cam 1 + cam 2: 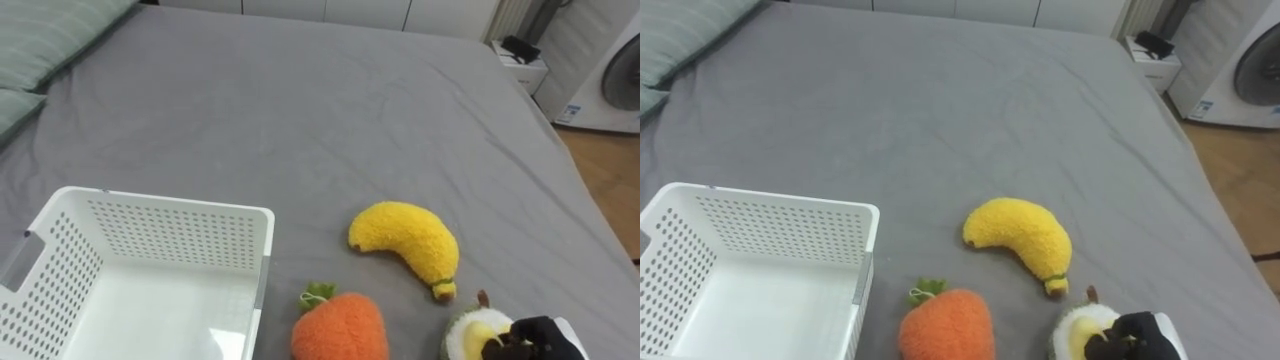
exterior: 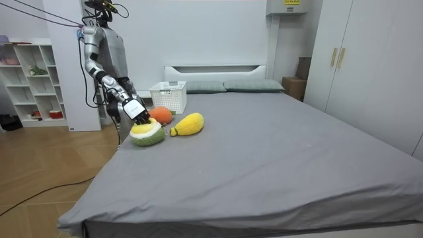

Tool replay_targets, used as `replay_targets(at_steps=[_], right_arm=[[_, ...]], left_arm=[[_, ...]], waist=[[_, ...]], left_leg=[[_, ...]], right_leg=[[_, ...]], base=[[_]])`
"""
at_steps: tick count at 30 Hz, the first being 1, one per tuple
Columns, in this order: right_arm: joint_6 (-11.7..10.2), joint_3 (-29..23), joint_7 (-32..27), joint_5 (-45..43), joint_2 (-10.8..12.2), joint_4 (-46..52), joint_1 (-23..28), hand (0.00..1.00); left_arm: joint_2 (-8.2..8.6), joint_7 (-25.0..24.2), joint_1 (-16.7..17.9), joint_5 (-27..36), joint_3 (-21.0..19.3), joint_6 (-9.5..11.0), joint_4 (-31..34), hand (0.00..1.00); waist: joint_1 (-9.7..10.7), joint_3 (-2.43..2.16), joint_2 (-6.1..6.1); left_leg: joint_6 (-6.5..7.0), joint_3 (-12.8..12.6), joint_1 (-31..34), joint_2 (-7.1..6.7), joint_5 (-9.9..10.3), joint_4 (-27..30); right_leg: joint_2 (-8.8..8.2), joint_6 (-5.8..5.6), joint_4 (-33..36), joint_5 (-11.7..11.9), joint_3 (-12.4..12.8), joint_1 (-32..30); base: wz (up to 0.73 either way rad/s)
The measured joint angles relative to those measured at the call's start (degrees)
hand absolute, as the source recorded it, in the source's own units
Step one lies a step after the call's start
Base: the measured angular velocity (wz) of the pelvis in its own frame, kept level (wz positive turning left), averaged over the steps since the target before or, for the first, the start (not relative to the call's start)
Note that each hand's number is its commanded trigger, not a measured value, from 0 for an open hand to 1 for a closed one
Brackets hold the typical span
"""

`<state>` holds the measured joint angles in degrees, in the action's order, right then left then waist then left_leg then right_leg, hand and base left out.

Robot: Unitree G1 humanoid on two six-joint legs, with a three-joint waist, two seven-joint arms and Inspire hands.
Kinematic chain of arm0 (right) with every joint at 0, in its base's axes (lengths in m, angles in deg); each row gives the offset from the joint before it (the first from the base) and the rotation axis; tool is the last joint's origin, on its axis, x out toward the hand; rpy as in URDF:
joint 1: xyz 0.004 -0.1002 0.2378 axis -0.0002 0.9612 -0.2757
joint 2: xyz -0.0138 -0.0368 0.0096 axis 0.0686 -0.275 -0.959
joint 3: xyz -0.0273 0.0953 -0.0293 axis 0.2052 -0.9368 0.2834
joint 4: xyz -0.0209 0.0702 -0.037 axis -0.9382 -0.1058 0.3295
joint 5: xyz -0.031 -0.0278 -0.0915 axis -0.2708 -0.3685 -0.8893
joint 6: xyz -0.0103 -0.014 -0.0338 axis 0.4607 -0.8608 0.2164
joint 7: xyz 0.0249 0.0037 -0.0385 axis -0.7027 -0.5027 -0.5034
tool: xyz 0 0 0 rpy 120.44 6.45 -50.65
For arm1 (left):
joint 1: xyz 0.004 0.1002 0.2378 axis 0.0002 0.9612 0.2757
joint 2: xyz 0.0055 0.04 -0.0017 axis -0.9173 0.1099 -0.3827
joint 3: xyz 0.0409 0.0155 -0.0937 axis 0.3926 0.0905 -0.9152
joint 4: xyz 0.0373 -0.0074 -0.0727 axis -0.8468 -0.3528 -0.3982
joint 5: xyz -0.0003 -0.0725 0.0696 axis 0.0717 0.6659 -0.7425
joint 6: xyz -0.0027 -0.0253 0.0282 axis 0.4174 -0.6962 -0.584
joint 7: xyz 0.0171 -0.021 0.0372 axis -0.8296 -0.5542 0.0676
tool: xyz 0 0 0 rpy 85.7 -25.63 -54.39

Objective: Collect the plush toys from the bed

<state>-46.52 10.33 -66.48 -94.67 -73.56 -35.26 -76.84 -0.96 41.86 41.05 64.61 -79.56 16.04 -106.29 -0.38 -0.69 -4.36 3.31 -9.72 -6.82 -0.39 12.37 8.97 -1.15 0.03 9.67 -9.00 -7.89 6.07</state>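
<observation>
Seeing the right hand (image 1: 1128, 342) anywhere?

Yes, bottom right of the eye views, sitting on top of a round plush fruit (image 1: 1076, 335) with green rind, a yellow-white face and a small brown stem. The hand touches it. Whether it's gripping or just resting on it, I can't tell.

Where's that fruit sitting?

On the grey sheet of the bed (image 1: 940, 100), at the edge nearest the robot. The room view has it down on the mattress, not lifted.

Other toys?

A plush banana (image 1: 1020, 240) is just past the fruit, its stem end near the fruit's stem but apart from it. An orange plush with a green leaf tuft (image 1: 948, 328) lies to the robot's left of the fruit, between it and the basket.

Basket?

A white perforated basket (image 1: 770, 235), upright on the sheet at lower left, just beside the orange plush. All three toys lie outside it.

Robot position?

Standing on the wood floor at the bed's long side — the room view's left, level with the basket and toys.

Surroundings?

Grey-green pillows (image 1: 50, 40) at the head end, a white headboard (image 2: 215, 69), a white shelf unit (image 2: 33, 79) behind the robot, a wardrobe (image 2: 377, 66) — and a washing machine (image 1: 620, 80) past the far corner.
</observation>
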Motion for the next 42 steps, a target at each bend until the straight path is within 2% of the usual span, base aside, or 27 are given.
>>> replay_targets(at_steps=[8,17,26,27,31,38,42], right_arm=[[0.0,-0.03,-0.23,-0.1,-0.01,0.04,0.07,1.0],[0.0,-0.04,-1.94,-0.18,-0.01,0.62,-0.02,1.0],[0.68,-0.11,-1.54,0.07,-0.07,13.56,-0.02,1.0],[0.67,-0.11,-1.53,0.09,-0.07,15.1,-0.16,1.0],[0.64,-0.23,-1.48,0.11,-0.09,19.95,-0.37,1.0],[1.16,-0.63,-1.01,0.04,-0.22,28.92,-0.63,1.0],[1.97,-0.49,0.43,0.77,-0.24,34.16,-1.44,1.0]], left_arm=[[0.01,0.46,-0.02,0.02,-0.02,0.0,0.0,0.0],[-0.02,1.72,-0.05,0.11,-0.11,0.16,-0.56,0.0],[-0.15,1.89,-1.16,0.7,-0.14,0.72,-1.38,0.0],[-0.18,1.89,-1.31,0.71,-0.13,1.09,-1.41,0.0],[-0.16,1.62,-1.47,0.7,-0.13,1.7,-1.37,0.0],[-0.13,0.78,-2.08,0.09,-0.19,1.77,-1.26,0.0],[0.07,0.79,-2.09,0.15,0.02,1.66,-1.41,0.0]], waist=[[-0.01,0.04,0.01],[0.04,0.07,-0.61],[0.29,0.26,-0.8],[0.21,0.5,-1.25],[0.3,0.69,-1.6],[0.26,0.58,-1.43],[-0.14,0.41,-0.87]], left_leg=[[0.0,0.42,0.19,-0.02,0.0,0.26],[0.01,0.43,0.08,-0.04,-0.01,0.44],[0.01,0.3,0.15,-0.05,-0.01,0.43],[0.01,0.29,0.2,-0.05,-0.01,0.42],[0.01,0.25,0.39,-0.05,0.0,0.3],[0.02,0.12,1.34,-0.04,-0.01,0.39],[0.01,-0.36,1.23,0.02,-0.02,0.26]], right_leg=[[-0.06,0.0,0.05,0.0,-0.23,-0.07],[-0.04,0.01,0.1,0.0,-0.13,0.13],[-0.04,0.02,0.12,0.01,0.01,-0.38],[-0.04,0.02,0.12,0.01,0.0,-0.41],[0.0,0.02,0.14,0.01,0.07,-0.33],[0.06,0.04,0.19,0.02,0.38,-1.26],[0.15,0.04,0.2,0.03,0.81,-1.45]], base=[[0.02],[0.0],[-0.01],[0.0],[0.0],[0.0],[-0.06]])
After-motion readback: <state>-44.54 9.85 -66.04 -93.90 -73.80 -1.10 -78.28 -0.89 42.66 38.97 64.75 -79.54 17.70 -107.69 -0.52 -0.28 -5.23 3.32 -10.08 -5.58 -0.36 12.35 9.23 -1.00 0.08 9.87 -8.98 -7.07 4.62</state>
